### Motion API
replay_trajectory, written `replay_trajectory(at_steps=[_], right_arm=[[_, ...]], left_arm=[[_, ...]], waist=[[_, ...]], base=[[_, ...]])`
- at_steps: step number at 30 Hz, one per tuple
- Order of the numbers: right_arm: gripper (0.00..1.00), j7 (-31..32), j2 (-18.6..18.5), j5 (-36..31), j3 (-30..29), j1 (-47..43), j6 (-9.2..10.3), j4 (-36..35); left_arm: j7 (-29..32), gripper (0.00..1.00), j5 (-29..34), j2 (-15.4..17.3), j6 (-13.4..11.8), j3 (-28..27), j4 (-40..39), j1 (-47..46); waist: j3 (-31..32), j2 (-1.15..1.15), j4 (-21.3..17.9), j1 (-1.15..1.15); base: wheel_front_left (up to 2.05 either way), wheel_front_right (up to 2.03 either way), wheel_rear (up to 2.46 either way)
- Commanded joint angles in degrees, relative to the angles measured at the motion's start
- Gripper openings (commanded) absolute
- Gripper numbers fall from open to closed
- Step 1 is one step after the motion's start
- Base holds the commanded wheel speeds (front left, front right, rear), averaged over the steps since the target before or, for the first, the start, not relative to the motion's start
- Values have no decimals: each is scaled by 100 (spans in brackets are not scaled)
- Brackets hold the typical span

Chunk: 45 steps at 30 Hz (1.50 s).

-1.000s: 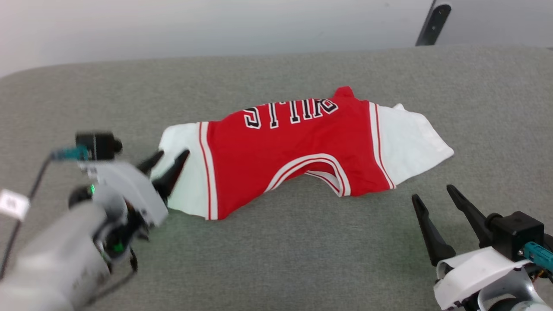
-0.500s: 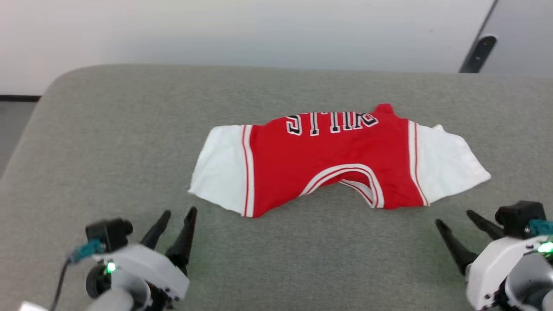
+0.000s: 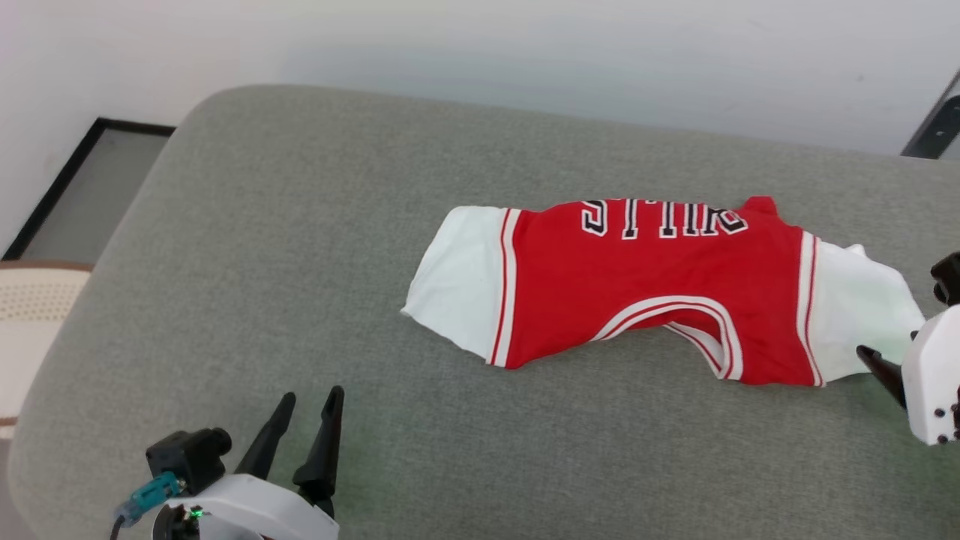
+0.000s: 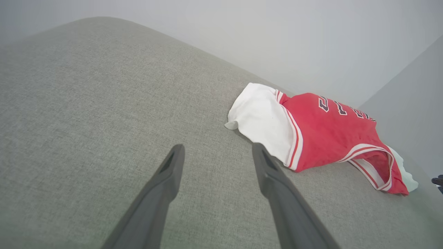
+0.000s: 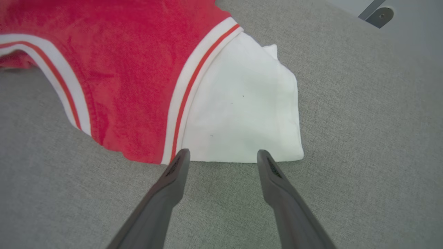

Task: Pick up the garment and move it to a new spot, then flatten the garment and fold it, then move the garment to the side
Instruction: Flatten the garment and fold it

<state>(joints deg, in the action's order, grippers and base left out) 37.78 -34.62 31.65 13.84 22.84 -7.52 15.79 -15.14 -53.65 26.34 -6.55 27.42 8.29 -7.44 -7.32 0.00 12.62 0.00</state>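
Garment (image 3: 652, 292) lying flat on grey cushion (image 3: 300, 225), toward 3 o'clock, neckline facing the robot and lettering along its 12 o'clock edge. The body appears doubled over once, while both white sleeves lie spread, so further folds and the move aside seem outstanding. Left gripper (image 3: 313, 394), jaws wide and empty, sits well apart at the garment's 7 o'clock. Right gripper (image 5: 223, 152), equally wide and empty, is just beside the 4 o'clock sleeve.

Garment (image 3: 652, 300) on cushion (image 3: 300, 225), left gripper (image 3: 313, 395) before it leftward, right gripper (image 5: 223, 154) at its right edge
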Motion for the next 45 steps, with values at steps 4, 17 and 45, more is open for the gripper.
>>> replay_trajectory(at_steps=[4, 17, 45], right_arm=[[100, 202, -200, 166, 380, 482, 6, 372], [100, 490, -113, 150, 1132, 1001, 6, 1449], [0, 156, 44, -56, 1802, 1552, 15, 2163]], left_arm=[[3, 100, 89, -83, 107, -85, -2, 28], [2, 100, 208, -242, 308, -239, 108, -221], [3776, 100, -838, 254, 1322, 770, 276, -2665]], waist=[[-217, 0, 204, 0], [-701, 0, 328, 0], [-970, 0, 355, 0]], base=[[0, 0, 0], [0, 0, 0], [0, 0, 0]])
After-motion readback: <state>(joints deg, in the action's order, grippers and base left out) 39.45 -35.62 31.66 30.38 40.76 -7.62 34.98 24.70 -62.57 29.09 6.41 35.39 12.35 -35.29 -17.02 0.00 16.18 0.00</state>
